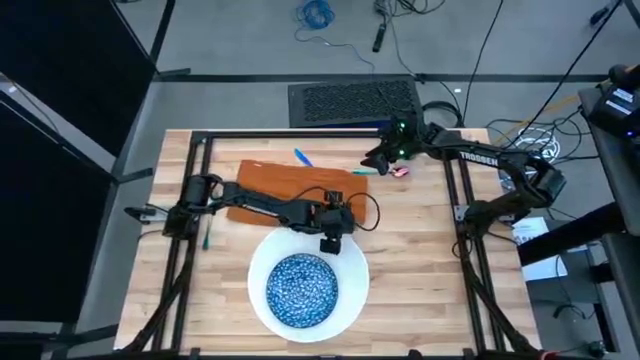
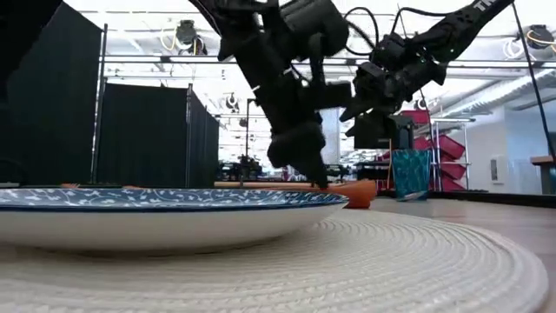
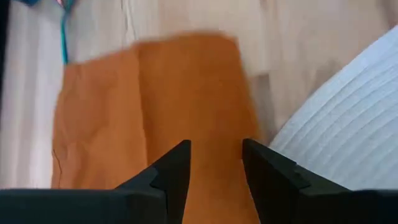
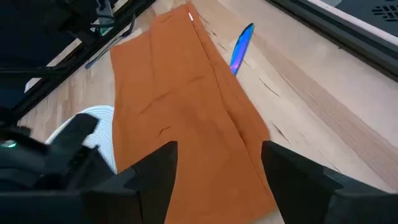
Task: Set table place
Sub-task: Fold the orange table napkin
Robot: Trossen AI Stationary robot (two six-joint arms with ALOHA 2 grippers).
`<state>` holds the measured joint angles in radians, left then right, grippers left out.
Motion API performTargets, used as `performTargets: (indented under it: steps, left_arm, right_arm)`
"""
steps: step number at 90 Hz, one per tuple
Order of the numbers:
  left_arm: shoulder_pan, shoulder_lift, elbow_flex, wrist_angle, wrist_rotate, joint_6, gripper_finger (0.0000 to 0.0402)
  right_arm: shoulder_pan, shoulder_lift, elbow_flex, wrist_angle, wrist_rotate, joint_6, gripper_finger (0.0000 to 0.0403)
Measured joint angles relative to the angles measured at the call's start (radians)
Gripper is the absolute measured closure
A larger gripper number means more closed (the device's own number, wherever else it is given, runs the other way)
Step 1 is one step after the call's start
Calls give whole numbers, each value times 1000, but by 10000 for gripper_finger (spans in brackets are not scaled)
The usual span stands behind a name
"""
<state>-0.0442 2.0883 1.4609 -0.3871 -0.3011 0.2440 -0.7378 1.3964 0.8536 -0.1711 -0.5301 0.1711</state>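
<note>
An orange napkin (image 1: 285, 183) lies flat on the wooden table (image 1: 420, 250), toward its far side. A white ribbed round placemat (image 1: 350, 300) sits at the near middle with a blue speckled plate (image 1: 300, 287) on it. My left gripper (image 1: 333, 243) is open and points down at the napkin's near edge (image 3: 214, 112), beside the placemat's rim (image 3: 348, 124). My right gripper (image 1: 378, 160) hangs open, raised above the napkin's right end (image 4: 205, 112). A light-blue piece of cutlery (image 4: 241, 40) lies on the wood just beyond the napkin. My left gripper's open fingers (image 3: 177, 168) stand low over the napkin's near part, one on each side of a strip of cloth. I cannot tell whether they touch it.
A teal piece of cutlery (image 1: 205, 238) lies by the left rail. A small pink thing (image 1: 401, 172) lies right of the napkin. The black rail frame (image 1: 452, 200) runs along both sides. Bare wood lies right of the placemat.
</note>
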Motion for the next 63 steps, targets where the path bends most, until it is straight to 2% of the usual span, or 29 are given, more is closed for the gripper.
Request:
performTargets:
  steps: [4,47,55,63]
  left_arm:
    - [1,9,0,3,27,-2,270]
    - [2,37,0,-24,46,-28,272]
    - [7,37,0,-24,43,-23,296]
    - [7,37,0,-24,38,-20,351]
  right_arm:
    - [0,0,0,1,0,0,183]
    - [0,0,0,2,0,-3,183]
    - [0,0,0,2,0,-3,183]
    - [0,0,0,3,0,-3,183]
